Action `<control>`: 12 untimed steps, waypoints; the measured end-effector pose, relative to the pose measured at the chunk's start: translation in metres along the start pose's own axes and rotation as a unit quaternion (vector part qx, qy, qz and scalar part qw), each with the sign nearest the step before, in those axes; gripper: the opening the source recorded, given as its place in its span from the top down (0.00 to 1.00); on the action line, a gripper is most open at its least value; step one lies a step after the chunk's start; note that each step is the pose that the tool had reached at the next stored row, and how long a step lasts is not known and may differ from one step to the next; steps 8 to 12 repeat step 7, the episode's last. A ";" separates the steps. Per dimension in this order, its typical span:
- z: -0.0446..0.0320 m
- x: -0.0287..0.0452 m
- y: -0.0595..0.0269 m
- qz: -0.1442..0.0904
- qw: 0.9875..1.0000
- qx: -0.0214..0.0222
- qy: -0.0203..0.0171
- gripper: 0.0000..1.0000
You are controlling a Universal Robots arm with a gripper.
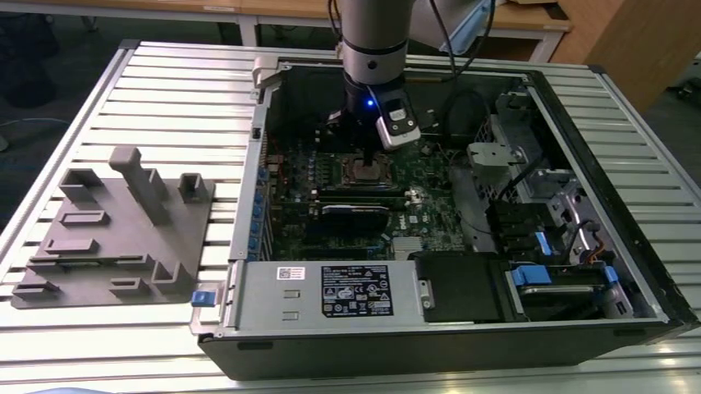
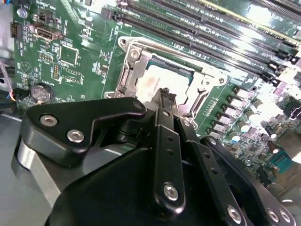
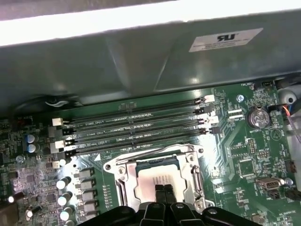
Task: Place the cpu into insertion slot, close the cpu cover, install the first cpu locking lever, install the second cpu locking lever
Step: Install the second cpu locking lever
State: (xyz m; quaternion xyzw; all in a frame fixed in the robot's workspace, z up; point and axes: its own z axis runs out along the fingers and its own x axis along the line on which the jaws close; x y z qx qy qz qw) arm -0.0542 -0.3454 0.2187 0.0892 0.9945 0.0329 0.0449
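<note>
Silver-grey cpu (image 3: 159, 179) already sits in the insertion slot (image 3: 123, 184), cpu cover (image 3: 197, 175) closed around it, mid-board in the open PC case (image 1: 613, 123) on your counter (image 1: 164, 90). Your tool (image 3: 163, 189) hangs right over the chip, fingertips (image 3: 159, 188) pressed together, pinching nothing; memory slots (image 3: 141, 125) at 12 o'clock of the socket.

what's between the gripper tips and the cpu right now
Nothing shows between them. In both wrist views the gripper has its tips together right over the cpu, seated under the closed cover; whether they touch is unclear.
</note>
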 end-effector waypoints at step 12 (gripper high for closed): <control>0.0000 -0.0005 0.0001 0.000 1.000 0.001 0.000 0.89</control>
